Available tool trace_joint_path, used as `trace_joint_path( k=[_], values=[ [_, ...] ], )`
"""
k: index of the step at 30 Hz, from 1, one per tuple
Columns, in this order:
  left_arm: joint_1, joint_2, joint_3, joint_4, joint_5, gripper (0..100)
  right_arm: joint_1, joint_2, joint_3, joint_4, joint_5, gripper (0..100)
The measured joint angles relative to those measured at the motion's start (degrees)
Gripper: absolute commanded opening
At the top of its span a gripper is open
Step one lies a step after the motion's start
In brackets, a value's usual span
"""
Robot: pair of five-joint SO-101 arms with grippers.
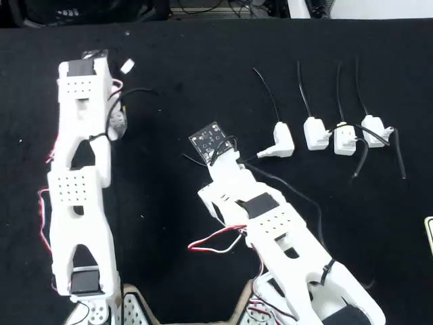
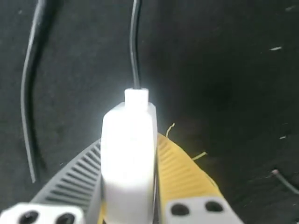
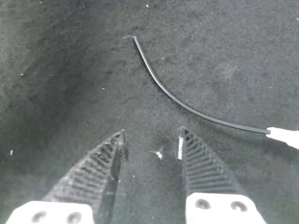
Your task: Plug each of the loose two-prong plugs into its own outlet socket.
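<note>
Plug: a white two-prong plug (image 2: 128, 161), clamped between the fingers of the left gripper (image 2: 130, 140), its cord (image 2: 135, 46) running ahead over the black cloth (image 2: 224, 70).
Right gripper (image 3: 153, 135): fingers apart, empty, low over the cloth.
Sockets: a row of white corded sockets (image 1: 314, 133), well apart from the left arm (image 1: 81, 189).
Doing it well: hold the plug square in the grip and line the prongs up with a free socket. The right gripper could pin that socket down — then push straight in.

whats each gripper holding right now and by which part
The left gripper pinches a white plug by the sides of its body. The right gripper holds nothing.
</note>
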Motion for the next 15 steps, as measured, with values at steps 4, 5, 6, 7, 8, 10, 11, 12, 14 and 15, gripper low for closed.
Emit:
trace_joint_path(
  k=[4,5,6,7,8,10,11,12,14,15],
  values=[
    [-1.3,-5.9,9.8,0.1,-0.4,3,0.0,-0.1,0.0,0.0,0.0,15.9],
    [-1.4,-8.4,13.1,0.1,-0.4,3,0.0,-0.1,0.0,0.0,0.0,15.9],
    [-1.4,-11.1,16.8,0.1,-0.4,3,0.1,-0.1,0.0,0.0,0.0,15.9],
    [-1.3,-14.2,20.4,0.1,-0.4,3,0.4,-0.1,0.0,0.0,0.0,15.9],
    [-1.3,-17.6,24.4,0.1,-0.4,3,0.8,-0.1,0.0,0.0,0.0,15.9],
    [-1.4,-24.1,31.3,-0.2,-0.5,3,1.4,-0.1,0.0,0.0,0.0,15.9],
    [-1.5,-27.2,34.7,-1.1,-0.7,3,1.6,-0.1,0.0,0.0,0.0,15.9],
    [-1.6,-30.1,38.4,-2.5,-1.4,3,1.8,-0.1,0.0,0.0,0.0,15.9],
    [-1.6,-35.5,46.4,-5.9,-3.3,3,1.8,-0.1,0.0,0.0,0.0,15.9],
    [-1.6,-37.9,50.6,-7.8,-4.3,3,1.8,-0.1,0.0,0.0,0.0,15.9]
  ],
)
